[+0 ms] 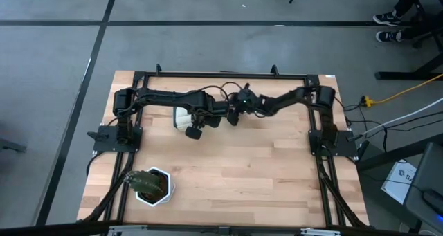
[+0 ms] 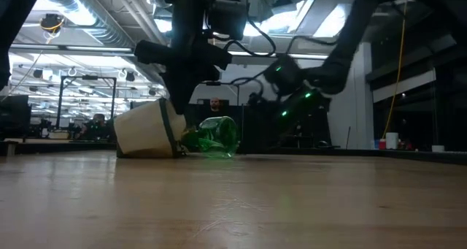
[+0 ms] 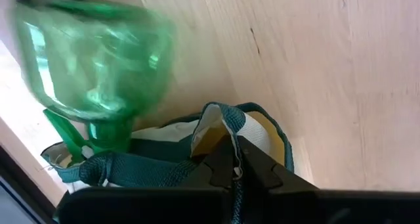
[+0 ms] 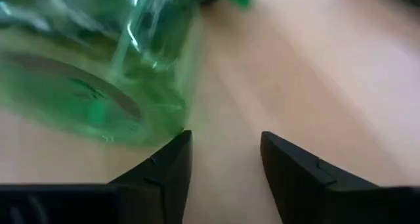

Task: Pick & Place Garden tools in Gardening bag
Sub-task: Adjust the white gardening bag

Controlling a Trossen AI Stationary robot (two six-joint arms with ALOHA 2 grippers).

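Note:
The cream gardening bag (image 2: 144, 129) with dark green trim lies on its side at the table's far middle, its mouth toward the right. It also shows in the high view (image 1: 181, 117). The green translucent spray bottle (image 2: 216, 136) lies on the table at the bag's mouth, its neck end (image 3: 98, 135) inside the bag. My left gripper (image 3: 233, 163) is shut on the bag's rim. My right gripper (image 4: 226, 152) is open and empty, low over the table just right of the bottle's base (image 4: 79, 96). The other tools are out of view. My left gripper pinches the bag's rim at the mouth, on the green trim (image 3: 220, 122), between its two fingers. It comes from above, pointing down (image 2: 181, 103). The bag lies on its side on the table. One layer or several, I cannot tell.
A white pot with a green plant (image 1: 154, 186) stands at the near left corner. The near half of the wooden table (image 1: 249, 174) is bare. Both arms (image 1: 277, 103) cross over the far middle of the table.

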